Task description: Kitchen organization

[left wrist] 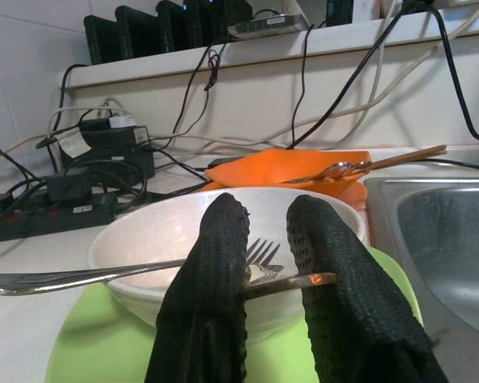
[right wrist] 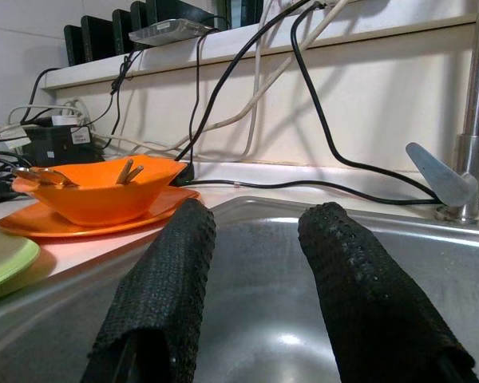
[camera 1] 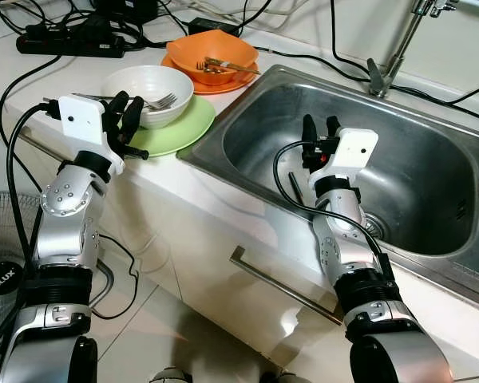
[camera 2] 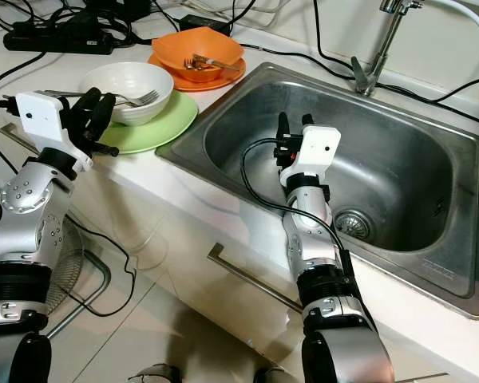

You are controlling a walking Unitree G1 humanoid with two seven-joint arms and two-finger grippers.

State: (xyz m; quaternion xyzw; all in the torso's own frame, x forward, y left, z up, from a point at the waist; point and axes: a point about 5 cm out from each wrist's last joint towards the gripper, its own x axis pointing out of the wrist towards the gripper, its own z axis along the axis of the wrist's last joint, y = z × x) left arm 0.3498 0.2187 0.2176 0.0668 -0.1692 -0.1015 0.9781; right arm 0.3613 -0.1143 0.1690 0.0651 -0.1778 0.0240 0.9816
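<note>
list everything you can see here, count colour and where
white bowl: 1, white, on the green plate
green plate: 1, light green, counter left of the sink
fork: 1, silver, resting in the white bowl
orange bowl: 1, orange, on the orange plate, cutlery inside
orange plate: 1, orange, counter behind the green plate
sink: 1, steel, right side
tap: 1, steel, behind the sink
power strip: 1, black, back of the counter
fan: 1, on the floor, left
left hand: black fingers open, by the white bowl
right hand: black fingers open, over the sink
</note>
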